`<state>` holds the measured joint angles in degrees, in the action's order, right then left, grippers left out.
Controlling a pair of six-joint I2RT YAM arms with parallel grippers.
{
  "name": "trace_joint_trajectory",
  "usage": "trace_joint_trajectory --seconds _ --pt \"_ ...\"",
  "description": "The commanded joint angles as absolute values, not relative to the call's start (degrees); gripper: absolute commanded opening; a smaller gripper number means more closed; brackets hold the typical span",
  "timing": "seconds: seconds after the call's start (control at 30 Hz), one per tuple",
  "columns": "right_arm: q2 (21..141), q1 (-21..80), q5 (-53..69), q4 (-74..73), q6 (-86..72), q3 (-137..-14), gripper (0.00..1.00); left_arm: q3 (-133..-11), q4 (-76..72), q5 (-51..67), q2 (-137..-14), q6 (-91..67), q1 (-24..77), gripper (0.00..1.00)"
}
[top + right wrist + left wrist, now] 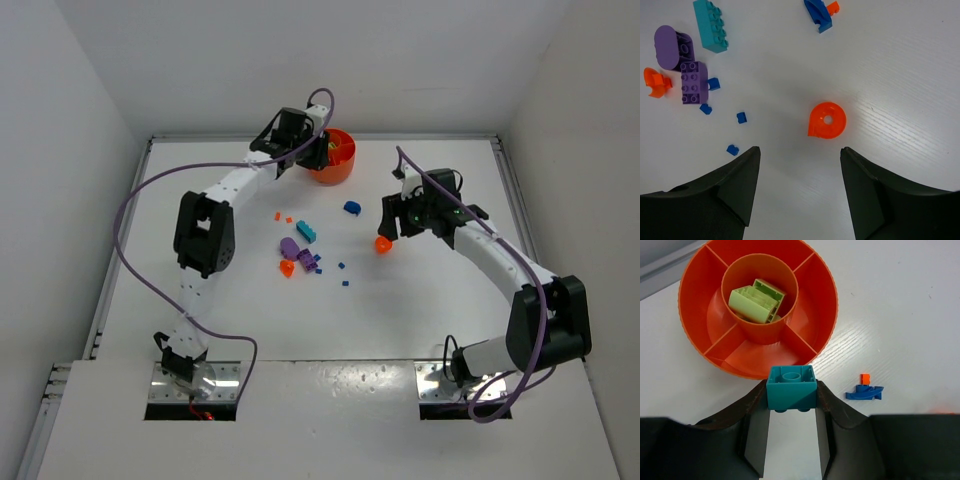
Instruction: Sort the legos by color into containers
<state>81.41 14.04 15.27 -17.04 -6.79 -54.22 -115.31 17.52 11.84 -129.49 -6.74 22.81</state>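
Your left gripper [791, 390] had its jaws clenched on a cyan brick [791, 387] at the near rim of the orange dish [815, 295]. The dish's centre cup held what looked like two lime green bricks [757, 302]. Your right gripper [800, 155] hung with jaws released near a round orange piece [827, 120] on the desk [900, 65], along with two purple bricks [694, 82], one long cyan brick [710, 25] and four tiny blue squares [741, 117].

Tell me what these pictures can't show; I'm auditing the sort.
Top external: the left arm covers part of the orange dish; contents unreadable.
Top external: the tiny blue pieces are too small for shape.
Left wrist: the left fingers hide the cyan brick's sides.
Right wrist: the dish is outside the frame.
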Motion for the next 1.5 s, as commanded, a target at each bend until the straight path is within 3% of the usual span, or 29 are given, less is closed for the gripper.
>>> trace_joint_trajectory --seconds 0.0,0.3,0.53,0.7,0.8,0.93,1.07,1.23,1.47 --pt "81.7 13.8 16.3 -15.1 -7.5 -54.2 0.66 -118.2 16.0 10.5 -131.0 -7.6 22.4 0.39" --pt "81.1 12.7 16.3 -15.1 -7.5 -53.7 0.66 -122.8 15.5 8.2 -133.4 -6.9 22.4 0.49" --pt "81.1 12.2 16.9 -15.1 -7.5 -53.7 0.66 -123.0 15.5 6.2 -134.1 -6.4 22.4 0.7" --pt "81.1 12.2 17.4 -15.1 -7.5 -53.7 0.66 -121.7 15.5 6.2 -130.4 -6.4 22.4 0.71" --pt "81.1 12.2 18.0 -15.6 -7.5 -53.7 0.66 -117.0 17.1 12.9 -125.4 -1.6 22.4 0.7" --pt "79.5 12.2 19.4 -15.6 -6.2 -53.2 0.68 -108.6 31.0 27.8 -116.0 18.8 21.7 0.67" --pt "78.8 12.2 21.6 -14.5 -6.2 -51.9 0.68 -98.9 42.6 33.3 -107.0 39.7 18.9 0.66" --pt "78.8 12.2 23.8 -15.2 -6.2 -52.5 0.68 -95.4 55.4 37.7 -108.7 54.6 18.9 0.64" --pt "78.1 12.2 23.3 -15.7 -5.7 -51.7 0.68 -98.0 53.1 39.7 -115.7 58.8 18.9 0.63"
